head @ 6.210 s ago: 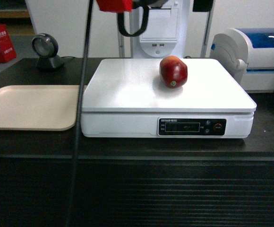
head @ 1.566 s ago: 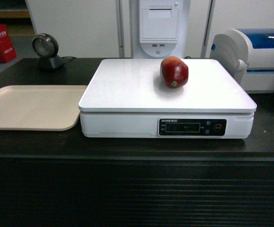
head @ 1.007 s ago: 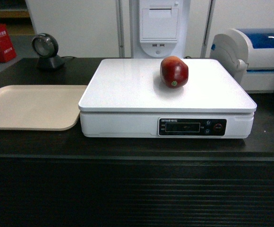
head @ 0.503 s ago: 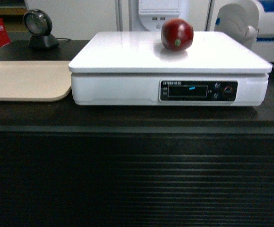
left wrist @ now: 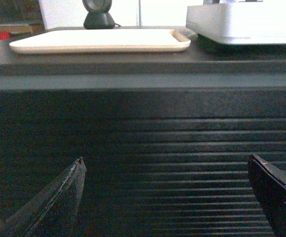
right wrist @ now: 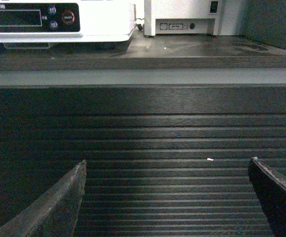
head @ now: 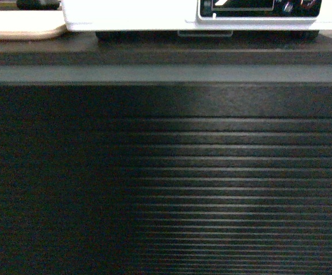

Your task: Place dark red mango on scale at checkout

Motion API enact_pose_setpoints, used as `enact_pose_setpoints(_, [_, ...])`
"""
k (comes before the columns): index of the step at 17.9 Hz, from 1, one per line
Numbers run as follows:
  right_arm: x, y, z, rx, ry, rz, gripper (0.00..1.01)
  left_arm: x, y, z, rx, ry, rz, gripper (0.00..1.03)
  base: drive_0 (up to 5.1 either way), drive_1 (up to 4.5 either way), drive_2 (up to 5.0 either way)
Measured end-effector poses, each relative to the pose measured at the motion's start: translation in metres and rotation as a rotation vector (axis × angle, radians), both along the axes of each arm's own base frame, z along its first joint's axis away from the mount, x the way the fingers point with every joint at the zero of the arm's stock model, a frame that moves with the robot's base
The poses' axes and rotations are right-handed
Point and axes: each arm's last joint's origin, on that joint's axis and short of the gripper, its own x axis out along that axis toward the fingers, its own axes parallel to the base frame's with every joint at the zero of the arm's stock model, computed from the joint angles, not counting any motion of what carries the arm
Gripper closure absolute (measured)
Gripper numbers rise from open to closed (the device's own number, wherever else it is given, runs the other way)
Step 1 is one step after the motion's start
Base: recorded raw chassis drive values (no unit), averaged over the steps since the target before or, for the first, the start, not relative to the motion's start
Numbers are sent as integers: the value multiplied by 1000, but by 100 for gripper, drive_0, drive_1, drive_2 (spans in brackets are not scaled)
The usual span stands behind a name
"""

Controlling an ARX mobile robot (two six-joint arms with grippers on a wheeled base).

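Observation:
The dark red mango is out of view in every frame. Only the lower front of the white scale (head: 137,23) shows at the top of the head view, with its dark display panel (head: 257,7). The scale also appears in the left wrist view as a white corner (left wrist: 241,24) and in the right wrist view with its display and buttons (right wrist: 59,22). My left gripper (left wrist: 165,163) and my right gripper (right wrist: 166,165) both hang open in front of the dark ribbed counter front, below the countertop, with nothing between their fingers.
A beige tray (left wrist: 98,42) lies on the counter left of the scale, with a round black scanner (left wrist: 97,12) behind it. A white printer (right wrist: 182,17) stands right of the scale. The counter's front edge (head: 166,71) runs across above the ribbed panel (head: 166,183).
The head view has dropped steadily: the mango on the scale platform was in sight half a second ago, and now only the scale's base and the counter front show.

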Motion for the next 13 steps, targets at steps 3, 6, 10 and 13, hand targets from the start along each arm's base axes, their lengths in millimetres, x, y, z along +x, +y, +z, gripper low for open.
enact_pose_setpoints(3, [0, 0, 0, 0, 1, 0, 3, 0, 0, 0, 0, 1, 0, 5, 0, 0, 0])
enact_pose_setpoints(6, [0, 0, 0, 0, 2, 0, 3, 0, 0, 0, 0, 1, 0, 5, 0, 0, 0])
enact_pose_setpoints(10, [0, 0, 0, -1, 2, 1, 3, 0, 0, 0, 0, 1, 0, 5, 0, 0, 0])
enact_pose_setpoints(13, [0, 0, -1, 0, 6, 0, 3, 0, 0, 0, 1, 5, 0, 5, 0, 0, 0])
